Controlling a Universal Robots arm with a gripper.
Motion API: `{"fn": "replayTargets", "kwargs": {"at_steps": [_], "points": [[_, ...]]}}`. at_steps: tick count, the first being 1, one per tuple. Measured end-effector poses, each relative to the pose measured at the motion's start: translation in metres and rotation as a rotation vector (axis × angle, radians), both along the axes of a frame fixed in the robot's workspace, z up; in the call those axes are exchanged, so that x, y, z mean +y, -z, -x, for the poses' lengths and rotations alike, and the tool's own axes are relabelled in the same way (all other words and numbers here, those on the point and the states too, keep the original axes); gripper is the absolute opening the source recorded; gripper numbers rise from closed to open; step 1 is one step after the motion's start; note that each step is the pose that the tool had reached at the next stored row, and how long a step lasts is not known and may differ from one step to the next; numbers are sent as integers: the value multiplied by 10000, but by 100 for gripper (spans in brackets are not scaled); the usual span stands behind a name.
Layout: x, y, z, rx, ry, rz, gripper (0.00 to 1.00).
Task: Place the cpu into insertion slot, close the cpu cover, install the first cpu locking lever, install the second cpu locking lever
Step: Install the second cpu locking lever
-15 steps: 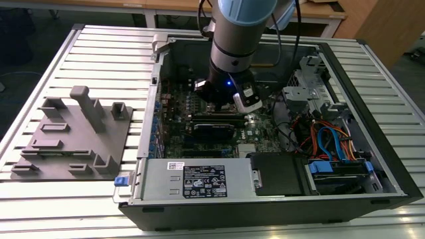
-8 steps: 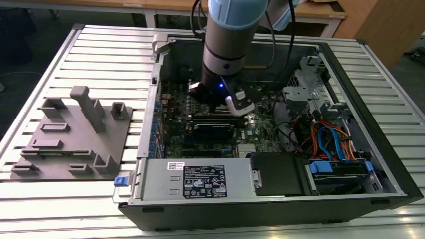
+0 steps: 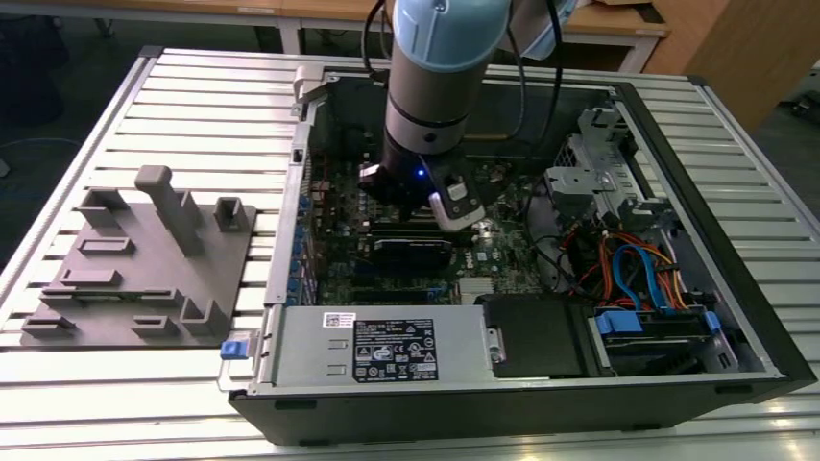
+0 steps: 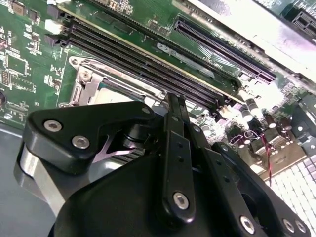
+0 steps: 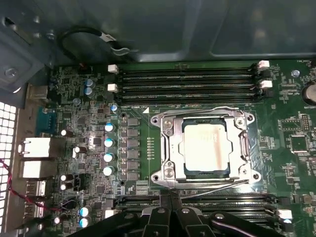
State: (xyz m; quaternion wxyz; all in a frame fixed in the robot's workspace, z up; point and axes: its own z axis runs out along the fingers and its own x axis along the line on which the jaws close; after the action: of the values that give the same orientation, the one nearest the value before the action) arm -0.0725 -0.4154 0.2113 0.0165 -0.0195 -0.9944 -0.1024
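In the first wrist view the cpu (image 5: 205, 148) lies flat in the insertion slot (image 5: 247, 174), its silvery top showing through the window of the cpu cover (image 5: 170, 148), which is folded down over it. A thin wire locking lever (image 5: 217, 183) runs along the socket edge nearest my gripper (image 5: 170, 193). My fingers are pressed together, their tips just beside that edge; I cannot tell whether they touch the lever. In the second wrist view my gripper (image 4: 174, 101) stands over the socket's metal frame (image 4: 84, 86). In the exterior view the arm (image 3: 429, 106) reaches down into the open computer case and hides the socket.
Long black memory slots (image 5: 187, 81) flank the socket on two sides. The case holds a power supply (image 3: 384, 346), a black drive bay (image 3: 544, 331) and a cage with orange and blue cables (image 3: 640, 279). A grey fixture plate (image 3: 141, 259) sits on the exterior view's left.
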Motion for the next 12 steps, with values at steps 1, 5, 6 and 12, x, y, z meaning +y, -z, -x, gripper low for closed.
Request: {"fn": "replayTargets", "kwargs": {"at_steps": [1, 5, 6, 12], "points": [[0, 11, 1, 0, 1, -21, 10], [-4, 44, 3, 0, 8, -154, 10], [-9, 50, 5, 0, 14, -198, 10], [-23, 85, 12, 0, 61, -467, 10]]}}
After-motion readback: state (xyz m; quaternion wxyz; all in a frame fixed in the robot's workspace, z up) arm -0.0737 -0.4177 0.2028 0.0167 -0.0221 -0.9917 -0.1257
